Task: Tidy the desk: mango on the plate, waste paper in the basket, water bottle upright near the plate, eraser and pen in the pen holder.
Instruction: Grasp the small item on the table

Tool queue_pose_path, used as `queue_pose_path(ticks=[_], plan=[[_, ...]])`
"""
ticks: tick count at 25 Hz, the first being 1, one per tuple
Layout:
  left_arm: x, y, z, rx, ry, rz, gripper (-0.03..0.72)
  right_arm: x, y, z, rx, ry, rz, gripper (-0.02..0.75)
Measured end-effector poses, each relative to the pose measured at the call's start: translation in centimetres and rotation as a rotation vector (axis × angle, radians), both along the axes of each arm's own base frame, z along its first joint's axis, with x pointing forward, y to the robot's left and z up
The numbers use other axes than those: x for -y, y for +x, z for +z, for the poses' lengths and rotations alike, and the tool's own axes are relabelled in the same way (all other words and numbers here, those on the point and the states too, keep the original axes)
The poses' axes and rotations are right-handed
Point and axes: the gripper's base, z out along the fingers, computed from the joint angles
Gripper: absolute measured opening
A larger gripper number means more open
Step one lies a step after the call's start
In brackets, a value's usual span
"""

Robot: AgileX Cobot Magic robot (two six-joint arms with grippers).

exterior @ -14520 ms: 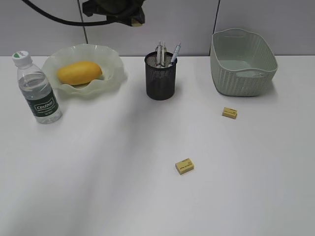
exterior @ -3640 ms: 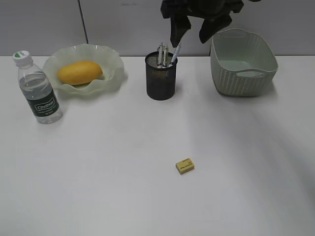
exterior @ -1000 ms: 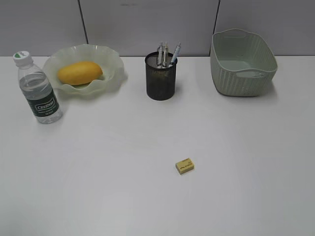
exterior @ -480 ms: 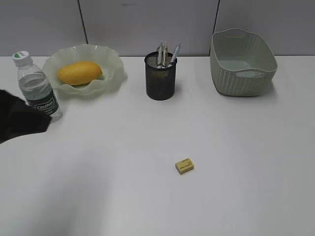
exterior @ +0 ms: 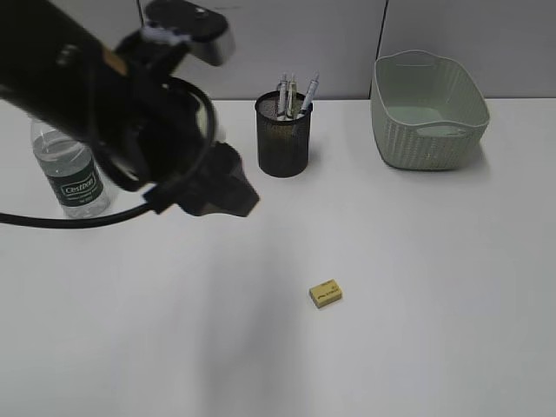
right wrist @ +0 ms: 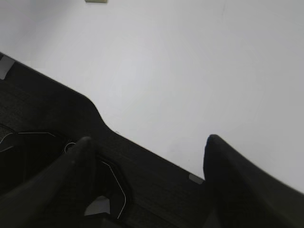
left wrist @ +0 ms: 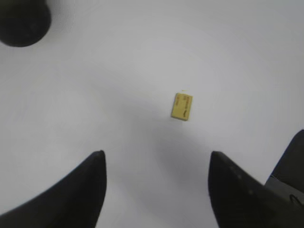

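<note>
A small yellow eraser (exterior: 325, 294) lies alone on the white desk (exterior: 417, 261). My left gripper (exterior: 233, 196) hangs open and empty above the desk, left of and behind the eraser. In the left wrist view the eraser (left wrist: 182, 106) lies ahead of the open gripper (left wrist: 156, 153), apart from it. The black mesh pen holder (exterior: 284, 137) holds several pens (exterior: 295, 90). The water bottle (exterior: 76, 181) stands upright at the left. My left arm hides the mango and the plate. The waste paper is out of view. My right gripper (right wrist: 147, 140) is open and empty.
The sage-green basket (exterior: 427, 111) stands at the back right. A corner of the pen holder (left wrist: 21, 18) shows at the top left of the left wrist view. The right gripper hangs over the desk's (right wrist: 190, 71) front edge, with dark ground below.
My left arm has swung in from the left edge to the middle and now covers the plate and mango. Longer ago, a second eraser near the basket disappeared and the right arm withdrew.
</note>
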Motion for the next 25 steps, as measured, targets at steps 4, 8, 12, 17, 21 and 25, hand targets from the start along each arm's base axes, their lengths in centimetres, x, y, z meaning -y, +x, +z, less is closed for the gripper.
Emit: queue_pose_path(ticks=[4, 8, 12, 17, 21, 25], plan=[[4.0, 0.9, -2.1, -0.046, 0.053, -0.079, 0.512, 0.0, 0.0, 0.0, 0.0, 0.0, 0.0, 0.564], [7.2, 1.4, -4.8, -0.079, 0.147, -0.162, 0.52, 0.0, 0.0, 0.0, 0.0, 0.001, -0.001, 0.564], [9.6, 2.0, -7.4, -0.125, 0.233, -0.192, 0.548, 0.0, 0.0, 0.0, 0.0, 0.001, -0.001, 0.564], [11.5, 3.2, -9.8, -0.186, 0.303, -0.2, 0.554, 0.0, 0.0, 0.0, 0.0, 0.001, -0.001, 0.564], [12.5, 4.1, -11.3, -0.223, 0.349, -0.203, 0.554, 0.0, 0.0, 0.0, 0.0, 0.001, -0.001, 0.564], [13.0, 5.0, -12.6, -0.216, 0.399, -0.181, 0.554, 0.0, 0.0, 0.0, 0.0, 0.001, -0.001, 0.564]])
